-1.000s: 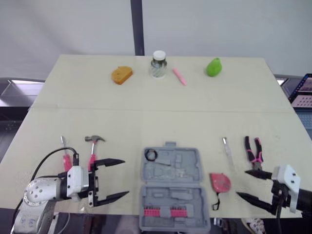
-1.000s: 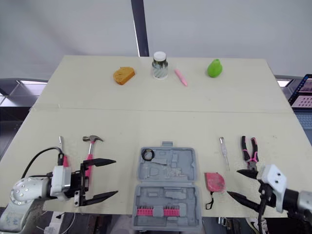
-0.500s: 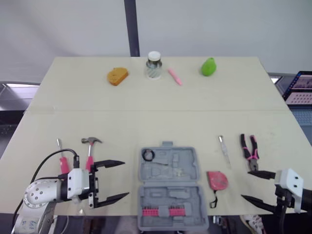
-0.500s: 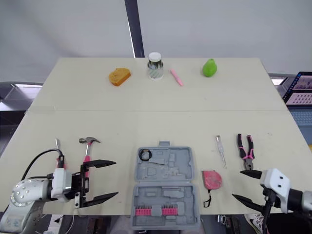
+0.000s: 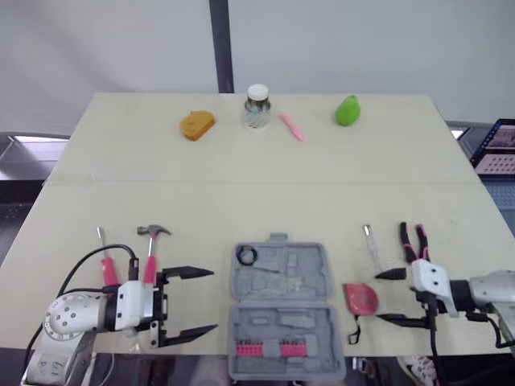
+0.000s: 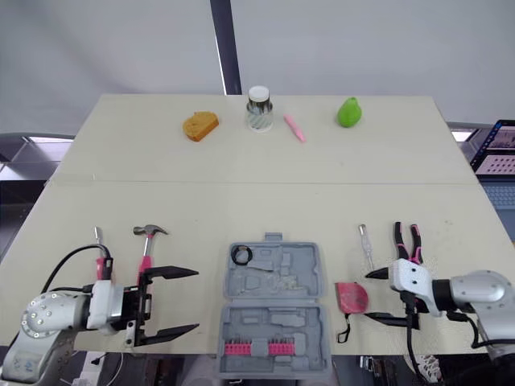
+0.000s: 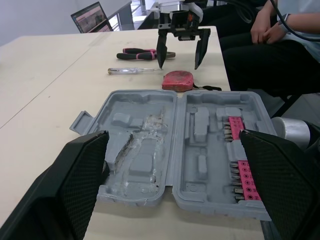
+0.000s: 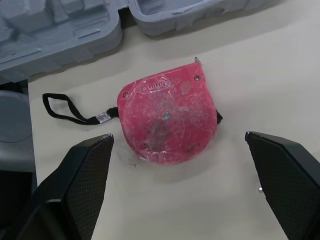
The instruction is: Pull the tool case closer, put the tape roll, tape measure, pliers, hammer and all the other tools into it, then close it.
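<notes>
Grey plastic tool case [image 5: 282,310] lies open and flat at the near table edge, between the two arms. A small black ring [image 5: 248,256] sits in the far half, probably the tape roll, too small to be sure.

Step in hand: picking up the red tape measure [image 8: 167,120], which lies on the table just beside the case on the robot's right, its black strap trailing toward the near edge. Right gripper [image 5: 380,297] is wide open and empty, fingers pointing at the tape measure with tips either side of it, not touching. Left gripper [image 5: 213,300] is also spread wide and holds nothing, facing the case's left side.

Still on the table:
- pink-handled hammer [image 5: 151,249] and pink-handled screwdriver [image 5: 105,257] on the left
- clear-handled screwdriver [image 5: 372,244] and black-and-pink pliers [image 5: 414,241] on the right

Next: push the right gripper forward so the fingers straddle the red body, close, lift, and carry it over into the case.
</notes>
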Motion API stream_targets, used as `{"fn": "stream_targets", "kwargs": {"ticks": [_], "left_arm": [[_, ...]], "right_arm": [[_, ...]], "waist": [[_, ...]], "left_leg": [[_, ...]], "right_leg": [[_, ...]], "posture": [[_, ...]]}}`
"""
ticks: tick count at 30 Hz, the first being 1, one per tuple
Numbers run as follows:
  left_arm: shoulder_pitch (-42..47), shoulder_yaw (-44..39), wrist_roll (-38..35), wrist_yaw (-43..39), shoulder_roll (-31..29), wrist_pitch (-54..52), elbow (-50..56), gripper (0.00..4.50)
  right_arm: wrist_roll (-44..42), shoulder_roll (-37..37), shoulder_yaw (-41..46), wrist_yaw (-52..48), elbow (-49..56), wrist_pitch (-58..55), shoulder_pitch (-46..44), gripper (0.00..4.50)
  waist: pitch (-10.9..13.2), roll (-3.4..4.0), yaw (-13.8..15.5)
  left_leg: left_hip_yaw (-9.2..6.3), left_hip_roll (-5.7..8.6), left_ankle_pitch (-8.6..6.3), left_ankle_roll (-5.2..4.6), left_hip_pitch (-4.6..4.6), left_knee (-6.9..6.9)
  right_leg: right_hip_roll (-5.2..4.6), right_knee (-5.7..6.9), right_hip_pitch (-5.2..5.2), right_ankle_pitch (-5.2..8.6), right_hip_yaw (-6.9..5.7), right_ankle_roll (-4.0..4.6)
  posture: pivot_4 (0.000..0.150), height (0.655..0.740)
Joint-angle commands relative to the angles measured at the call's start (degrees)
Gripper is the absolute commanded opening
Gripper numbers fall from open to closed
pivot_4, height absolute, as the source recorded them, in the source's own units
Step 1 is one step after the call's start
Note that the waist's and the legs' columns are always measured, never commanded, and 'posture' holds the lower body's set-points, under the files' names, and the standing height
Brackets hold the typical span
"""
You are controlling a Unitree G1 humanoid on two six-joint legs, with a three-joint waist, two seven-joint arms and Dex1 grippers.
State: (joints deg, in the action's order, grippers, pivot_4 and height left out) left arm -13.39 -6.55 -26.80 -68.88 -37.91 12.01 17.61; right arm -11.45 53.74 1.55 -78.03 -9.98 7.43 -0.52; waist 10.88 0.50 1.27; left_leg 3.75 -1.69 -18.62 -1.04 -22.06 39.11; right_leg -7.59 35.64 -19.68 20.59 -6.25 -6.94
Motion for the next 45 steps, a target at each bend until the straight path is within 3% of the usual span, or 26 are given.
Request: {"fn": "stream_targets", "kwargs": {"ticks": [1,36,37,40,45], "left_arm": [[-0.79,0.38,0.09,0.18,0.29,1.59,1.24,4.50],[-1.98,0.70,1.10,1.32,-0.08,3.46,0.33,4.50],[-1.98,0.70,1.11,1.33,-0.07,3.48,0.30,4.50],[-2.04,0.72,1.21,1.40,-0.01,3.57,0.24,4.50],[-1.98,1.11,1.33,1.47,0.13,3.69,0.13,4.50]], "right_arm": [[-0.01,0.07,-1.31,-1.60,-0.96,1.01,-1.49,4.47],[3.81,-3.58,-6.58,0.88,-6.63,6.50,-5.40,4.47],[3.92,-3.68,-6.55,1.07,-6.77,6.65,-5.50,3.97],[4.05,-3.73,-6.57,1.21,-7.01,6.77,-5.63,3.02],[4.10,-3.50,-6.32,1.53,-7.21,6.35,-6.02,3.02]], "waist": [[0.00,0.00,-0.01],[0.00,0.00,-0.03],[0.00,0.00,-0.04],[0.00,0.00,-0.05],[0.00,0.00,-0.05]], "left_leg": [[0.00,0.00,0.00,0.00,0.00,0.00],[0.00,0.00,0.01,0.01,0.00,0.02],[0.00,0.00,0.01,0.02,0.00,0.02],[0.01,0.00,0.01,0.02,0.00,0.02],[0.00,0.00,0.01,0.02,0.00,0.02]], "right_leg": [[0.00,0.00,0.00,0.00,-0.01,0.00],[0.02,0.04,0.00,0.00,-0.04,0.00],[0.02,0.04,0.00,0.00,-0.04,0.00],[0.03,0.06,-0.01,0.00,-0.04,0.00],[0.02,0.12,0.00,0.00,-0.04,0.00]], "posture": [[0.150,0.6950],[0.150,0.6950],[0.150,0.6950],[0.150,0.6950],[0.150,0.6950]]}}
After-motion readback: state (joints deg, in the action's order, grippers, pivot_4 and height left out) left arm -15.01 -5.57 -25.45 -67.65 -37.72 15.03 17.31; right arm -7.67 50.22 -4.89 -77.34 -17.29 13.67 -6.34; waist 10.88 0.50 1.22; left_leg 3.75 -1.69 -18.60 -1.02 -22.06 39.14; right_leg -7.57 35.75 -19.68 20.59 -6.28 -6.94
